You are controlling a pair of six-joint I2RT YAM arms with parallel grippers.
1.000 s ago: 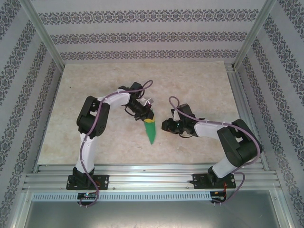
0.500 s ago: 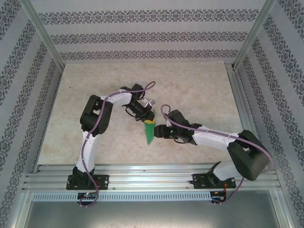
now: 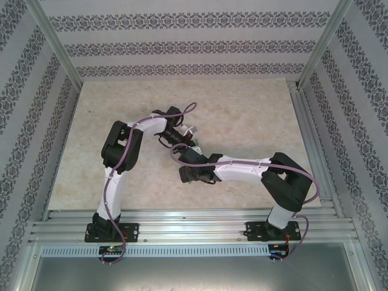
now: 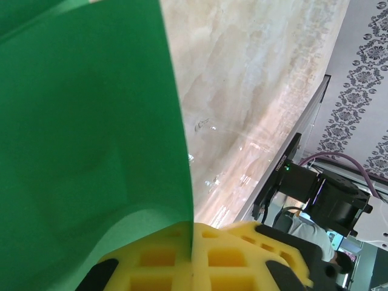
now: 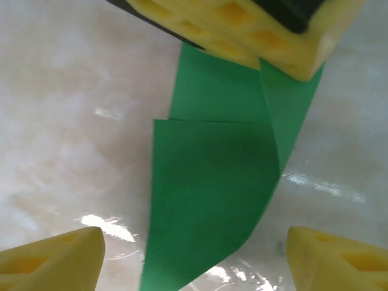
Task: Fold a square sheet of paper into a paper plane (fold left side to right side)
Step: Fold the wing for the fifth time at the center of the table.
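The green sheet of paper [image 5: 212, 200] is folded into a slim, layered dart shape that hangs just above the marble table. My left gripper [image 4: 193, 254] is shut on its upper end, the paper [image 4: 91, 121] pinched between the yellow pads. From the right wrist view the left gripper's yellow fingers [image 5: 254, 30] clamp the top of the paper. My right gripper [image 5: 197, 267] is open, its two yellow fingertips [image 5: 54, 260] standing wide on either side of the paper's lower part without touching it. In the top view the right gripper [image 3: 187, 174] lies just below the left gripper [image 3: 183, 143] and covers the paper.
The marble table [image 3: 242, 109] stretches free behind and to both sides of the arms. Aluminium rails run along the front edge [image 3: 194, 227] and the right side [image 3: 309, 139]. Patterned walls enclose the table.
The right arm has swung left across the table to the paper and now covers it from above. Its jaws have opened wide. The left gripper has kept its hold in place.
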